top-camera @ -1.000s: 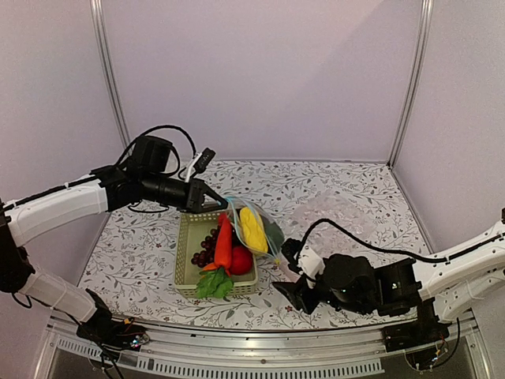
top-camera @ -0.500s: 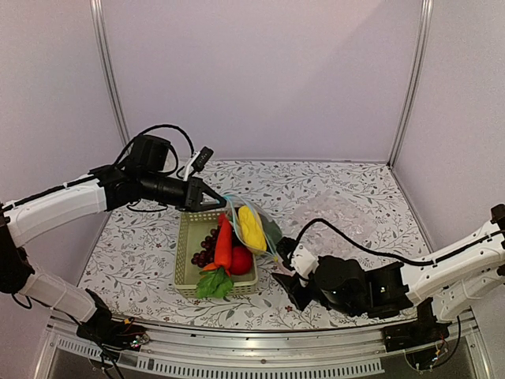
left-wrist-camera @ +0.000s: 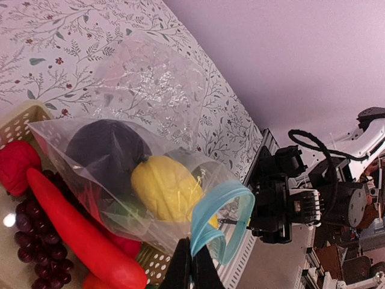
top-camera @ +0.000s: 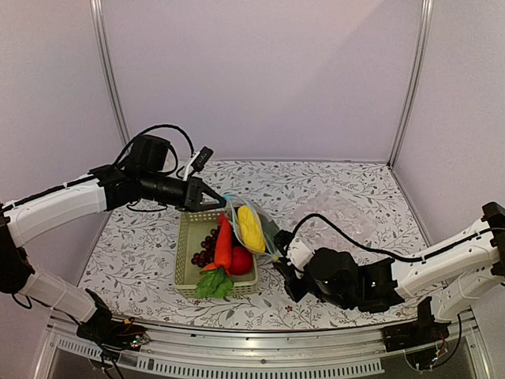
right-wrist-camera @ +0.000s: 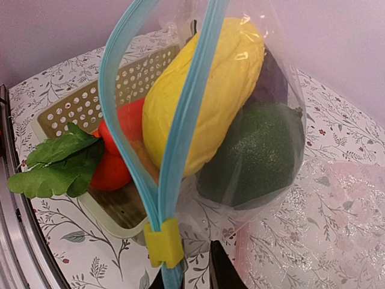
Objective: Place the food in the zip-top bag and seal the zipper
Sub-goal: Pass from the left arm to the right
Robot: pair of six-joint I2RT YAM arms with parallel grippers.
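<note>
1. While the left gripper [left-wrist-camera: 191,272] is pinched tight on one end of the zipper [left-wrist-camera: 209,215], the zip-top bag [top-camera: 267,230] hangs above the right edge of the green mesh basket [top-camera: 184,262].
2. Right gripper [right-wrist-camera: 189,272]: jaws narrow, with the other end of the blue strip and its yellow slider [right-wrist-camera: 163,242] between the fingers. Can't tell whether the pads actually press it.
3. Bag mouth gapes, and the two strips are apart along most of their length.
4. Inside the bag: corn cob [right-wrist-camera: 210,90], purple eggplant [left-wrist-camera: 105,147] behind it, dark green vegetable [right-wrist-camera: 252,156] beside it.
5. In the basket: carrot [top-camera: 224,241], grapes [top-camera: 203,253], red fruit [top-camera: 241,259], leafy greens [top-camera: 211,283] at the near end.
6. Bubbly plastic sheet [left-wrist-camera: 150,84] lies flat on the floral table [top-camera: 142,253] beyond the bag.
</note>
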